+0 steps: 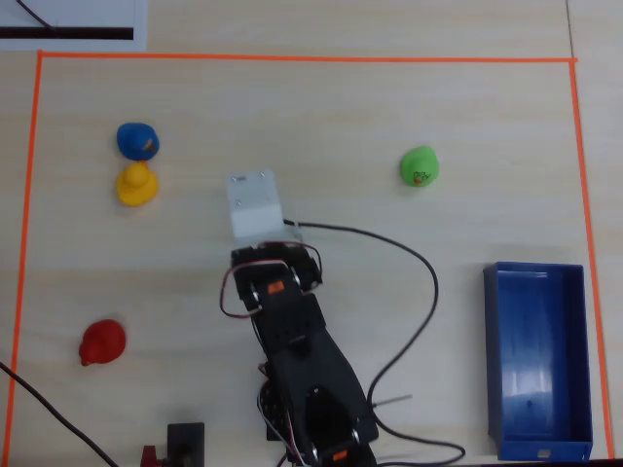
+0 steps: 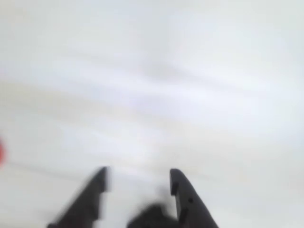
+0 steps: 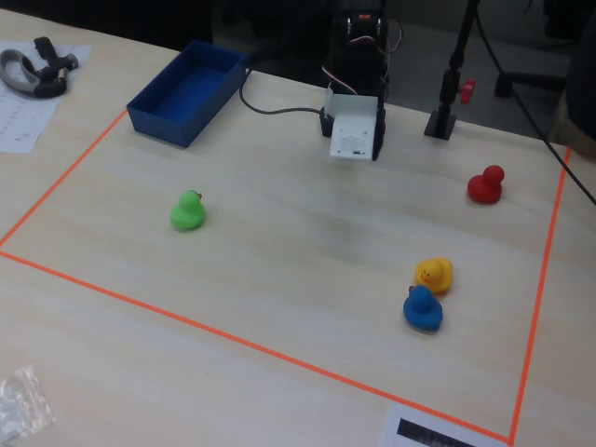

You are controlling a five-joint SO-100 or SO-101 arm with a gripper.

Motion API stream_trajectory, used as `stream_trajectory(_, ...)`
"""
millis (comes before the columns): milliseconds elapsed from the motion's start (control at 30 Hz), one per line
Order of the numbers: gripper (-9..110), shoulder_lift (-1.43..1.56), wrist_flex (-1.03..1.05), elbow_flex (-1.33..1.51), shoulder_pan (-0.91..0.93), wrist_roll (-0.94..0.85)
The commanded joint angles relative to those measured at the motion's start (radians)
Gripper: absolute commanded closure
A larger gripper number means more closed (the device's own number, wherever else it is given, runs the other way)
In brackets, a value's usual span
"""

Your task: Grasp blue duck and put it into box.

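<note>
The blue duck point(image 1: 137, 140) stands at the left of the overhead view, touching or nearly touching a yellow duck point(image 1: 136, 184). In the fixed view the blue duck point(image 3: 423, 308) is at the front right. The blue open-topped box point(image 1: 491, 350) lies at the right of the overhead view and at the back left of the fixed view point(image 3: 163, 126); it looks empty. My gripper point(image 2: 137, 173) shows in the blurred wrist view with its two dark fingers apart and nothing between them. In the overhead view the white wrist housing point(image 1: 255, 204) hides it, mid-table, far from duck and box.
A green duck point(image 1: 420, 166) and a red duck point(image 1: 101, 341) stand apart on the table. Orange tape point(image 1: 292, 57) frames the work area. A black cable point(image 1: 428, 292) loops between the arm point(image 1: 292, 331) and the box. A black stand point(image 3: 440, 119) is behind.
</note>
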Motion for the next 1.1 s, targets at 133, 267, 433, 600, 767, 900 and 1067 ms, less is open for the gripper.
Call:
stream_trajectory(133,66,-0.686,-0.219,-0.678,-0.092,0.000)
stream_trajectory(267,65,-0.877,-0.319,-0.828,-0.127,0.006)
stream_trajectory(433,64,-1.035,-0.408,-0.911,-0.160,0.011)
stream_trajectory(600,63,-1.178,-0.494,-0.980,-0.178,0.002)
stream_trajectory(767,63,-1.262,-0.612,-0.999,-0.166,-0.034)
stream_trajectory(900,63,-1.322,-0.653,-1.035,-0.156,-0.058)
stream_trajectory(1067,63,-1.382,-0.676,-1.075,-0.152,-0.067)
